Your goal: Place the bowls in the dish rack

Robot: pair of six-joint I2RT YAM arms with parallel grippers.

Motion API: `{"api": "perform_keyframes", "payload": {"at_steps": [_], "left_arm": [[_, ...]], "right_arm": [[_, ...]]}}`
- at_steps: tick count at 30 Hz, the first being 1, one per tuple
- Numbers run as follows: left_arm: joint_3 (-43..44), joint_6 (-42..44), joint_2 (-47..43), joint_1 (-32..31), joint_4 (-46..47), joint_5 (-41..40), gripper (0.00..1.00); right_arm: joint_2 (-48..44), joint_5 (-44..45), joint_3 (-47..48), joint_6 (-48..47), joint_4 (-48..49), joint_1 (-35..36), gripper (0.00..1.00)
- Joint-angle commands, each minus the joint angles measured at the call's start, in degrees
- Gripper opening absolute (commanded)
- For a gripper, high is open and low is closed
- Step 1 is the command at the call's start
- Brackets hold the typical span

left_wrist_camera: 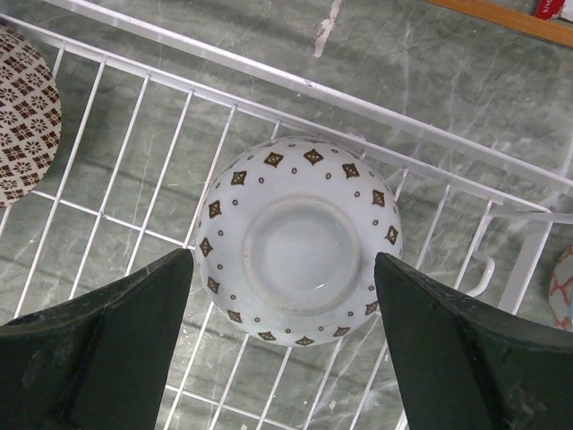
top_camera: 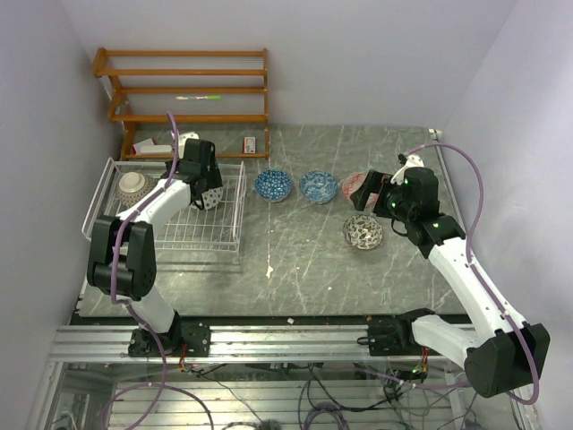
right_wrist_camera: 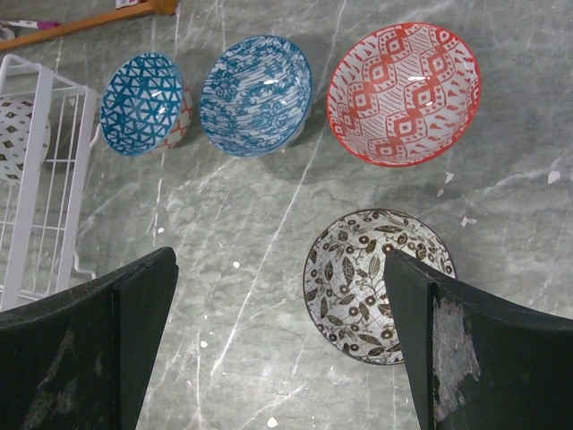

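**Dish rack**: white wire basket at the left of the top view, standing on the table. It held two bowls.
- Brown-patterned bowl, in the rack's upper-left corner.
- Upturned white bowl, foot ring up, lying on the floor wires near the rack's right wall.

**Left gripper**: released, nothing grasped. Its jaws were spread wide and straddled the upturned white bowl from above. The tips stood close to the bowl's sides, and whether they touched it could not be told.

**Right gripper**: released and empty, hanging over the table just beside the black-and-white bowl.

**Bowls not yet loaded**: four, all on the table.
- Triangle-patterned blue bowl, swirl-patterned blue bowl and red bowl, in a row across the top of the right wrist view.
- The black-and-white bowl, below the red one.

**Hazards, as judged:**
- A left fingertip lifting off at a slant could catch the upturned white bowl's rim and drag or tip it against the wires.
- The row stood tightly packed, so wide jaws lowered over one bowl could knock its neighbour.
- The triangle-patterned blue bowl lay just beside the rack wall, where a finger could strike the wire.
- The glazed, curved walls could slip from a shallow pinch, and a dropped bowl could chip.
- Both arms working at the rack's right side could foul each other.
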Motion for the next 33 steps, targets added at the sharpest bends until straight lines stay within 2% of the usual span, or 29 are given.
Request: {"api": "perform_keyframes", "payload": {"at_steps": [1,14,24,33], "left_arm": [[-0.8,0.4,0.2,-0.3,2.5,-2.4,0.92],[-3.0,0.8,-0.5,3.4,3.2,-3.4,0.80],[-4.4,0.3,-1.3,8.6,5.0,-4.0,0.79],[-5.0,0.4,-1.0,10.0,5.9,-5.9,0.79]], "right_arm": [[-0.4,0.8,-0.6,-0.3,1.2,-0.4,1.00],[-0.1,1.4,-0.5,-0.3,1.1,-0.4,1.00],[0.0,1.4,0.1,-0.4,0.6,-0.4,1.00],[0.4,1.4,0.2,-0.4,0.6,-0.4,1.00]]}}
